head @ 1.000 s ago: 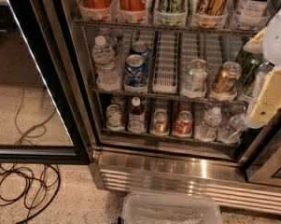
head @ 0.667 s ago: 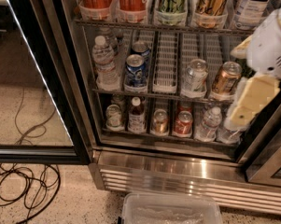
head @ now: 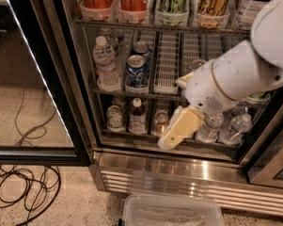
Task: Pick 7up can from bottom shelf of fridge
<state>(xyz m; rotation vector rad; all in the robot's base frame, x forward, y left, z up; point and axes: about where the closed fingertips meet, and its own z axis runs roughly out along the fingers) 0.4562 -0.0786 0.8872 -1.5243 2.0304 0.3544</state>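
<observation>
The fridge (head: 80, 126) stands open. Its bottom shelf (head: 131, 133) is a grey wire rack. The 7up can (head: 114, 117), pale silvery-green, stands at the left end of that rack. To its right are a small dark bottle (head: 137, 116) and a copper-gold can (head: 161, 122). My gripper (head: 176, 130), cream-coloured on a white arm (head: 235, 74), hangs in front of the rack's middle, just right of the copper-gold can and well right of the 7up can. It hides the red can. It holds nothing that I can see.
Water bottles (head: 235, 127) stand at the rack's right end. The rack above holds a water bottle (head: 105, 62), a blue can (head: 137, 70) and white slotted trays (head: 167, 62). The glass door (head: 33, 79) is open at left. Cables (head: 19, 187) and a clear bin (head: 171, 212) lie on the floor.
The arm has swung from the right edge leftward and down across the fridge front. The gripper now covers the middle of the bottom rack, hiding the red can.
</observation>
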